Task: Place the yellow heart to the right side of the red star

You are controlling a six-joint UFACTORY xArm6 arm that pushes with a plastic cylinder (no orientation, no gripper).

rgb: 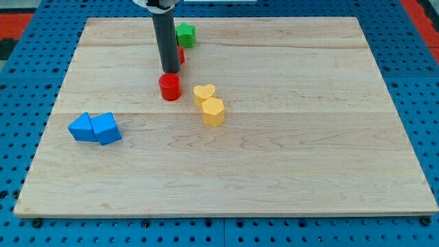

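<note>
Pale, matt wooden board (274, 171) with visible grain; blocks like the yellow heart (204, 93) look smooth, painted.

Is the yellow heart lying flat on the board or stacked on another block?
Flat on the board. The yellow heart rests on the wood, touching another yellow block beside it, not on top of it.

Red cylinder (169, 87) mid-board, green block (185, 34) near top edge, two touching blue blocks (95, 127) at left, wooden board (288, 158)

**A robot test bench in a lab**

A pale wooden board (274, 171) lies on a blue pegboard base (425, 75) dotted with holes. My tip (170, 71) stands over it among small coloured toy blocks, nothing homely around.
</note>
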